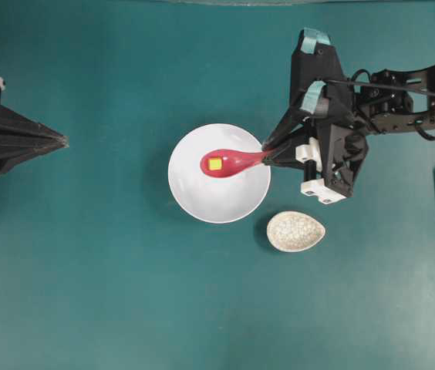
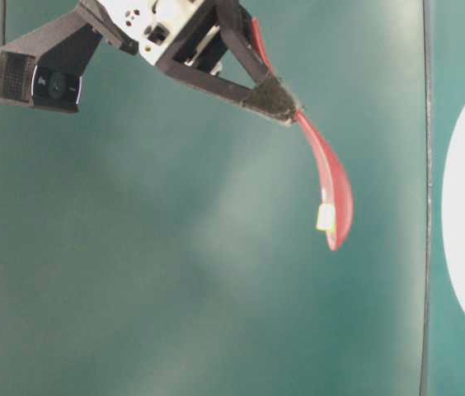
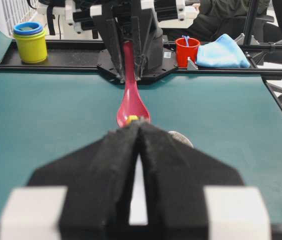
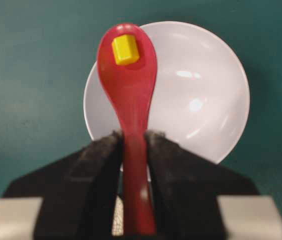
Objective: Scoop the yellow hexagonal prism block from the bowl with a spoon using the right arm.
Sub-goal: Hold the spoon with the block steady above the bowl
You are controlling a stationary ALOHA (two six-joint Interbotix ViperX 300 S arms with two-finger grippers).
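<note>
The pink-red spoon [image 1: 231,162] hangs over the white bowl [image 1: 219,199], its handle clamped in my right gripper [image 1: 267,156]. The yellow hexagonal prism block [image 1: 214,163] lies in the spoon's scoop. In the right wrist view the spoon [image 4: 129,90] juts forward from my right gripper [image 4: 133,137], with the block [image 4: 125,49] near its tip and the bowl [image 4: 196,90] below. The table-level view shows the spoon [image 2: 331,186] lifted in the air, the block [image 2: 326,217] in it. My left gripper [image 1: 65,140] rests shut at the left edge, far from the bowl; its wrist view shows its tips [image 3: 139,125] together.
A small beige crackle-patterned oval dish [image 1: 295,230] sits just right of the bowl, below the right arm. In the left wrist view a yellow and blue cup stack [image 3: 30,41], a red cup [image 3: 187,50] and a blue cloth [image 3: 222,52] stand beyond the table's far edge.
</note>
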